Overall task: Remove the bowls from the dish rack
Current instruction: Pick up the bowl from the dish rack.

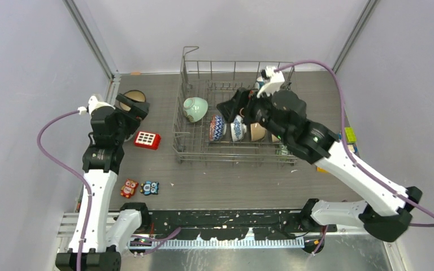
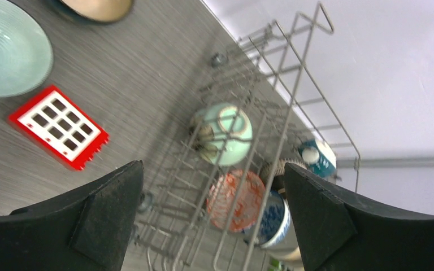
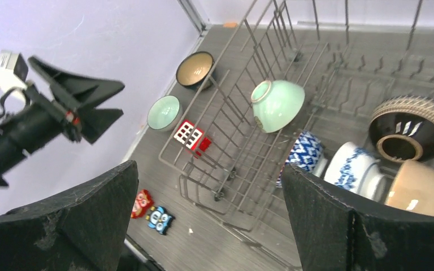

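Observation:
The grey wire dish rack (image 1: 187,148) stands mid-table. In it a pale green bowl (image 1: 195,109) lies on its side, beside a patterned bowl (image 1: 217,128), a blue-and-white bowl (image 1: 238,128) and a cream bowl (image 3: 424,195). A dark ridged bowl (image 3: 412,127) and a teal-and-white bowl (image 2: 318,158) are there too. On the table left of the rack sit a brown bowl (image 3: 195,69) and a pale green bowl (image 3: 164,112). My left gripper (image 1: 133,107) hangs open and empty above these two. My right gripper (image 1: 233,105) hovers open and empty over the rack.
A red grid block (image 1: 147,139) lies between the left arm and the rack. Two owl figures (image 1: 129,187) (image 1: 150,188) lie near the front left. Small yellow-green blocks (image 1: 350,135) sit at the right edge. Pale walls close in on both sides.

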Action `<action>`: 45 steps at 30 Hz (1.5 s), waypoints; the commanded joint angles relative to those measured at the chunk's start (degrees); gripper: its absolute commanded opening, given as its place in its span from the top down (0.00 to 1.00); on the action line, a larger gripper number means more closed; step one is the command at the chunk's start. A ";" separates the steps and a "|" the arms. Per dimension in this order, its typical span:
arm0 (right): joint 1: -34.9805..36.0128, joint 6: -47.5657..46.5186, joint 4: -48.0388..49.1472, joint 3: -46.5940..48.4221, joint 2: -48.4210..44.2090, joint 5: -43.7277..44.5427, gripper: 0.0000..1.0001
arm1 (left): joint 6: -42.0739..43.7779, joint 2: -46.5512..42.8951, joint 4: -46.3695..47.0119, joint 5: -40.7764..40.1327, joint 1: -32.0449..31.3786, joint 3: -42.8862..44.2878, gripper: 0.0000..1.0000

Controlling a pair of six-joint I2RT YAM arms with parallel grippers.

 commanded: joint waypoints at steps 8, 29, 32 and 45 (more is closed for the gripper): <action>-18.69 29.73 1.34 14.16 25.19 -27.25 0.03 | 0.37 -5.44 -6.68 6.42 -5.14 -1.74 0.06; -24.71 20.17 -2.14 33.96 54.14 -34.39 0.12 | 6.49 -6.13 -10.05 10.12 -5.31 -4.02 0.10; -25.04 17.94 -2.01 35.05 55.85 -36.02 0.10 | 6.32 -5.20 -9.45 11.19 -5.38 -4.32 0.11; -25.08 19.79 3.96 33.68 61.75 -40.39 0.07 | 6.24 -4.76 -9.62 11.53 -5.46 -5.24 0.11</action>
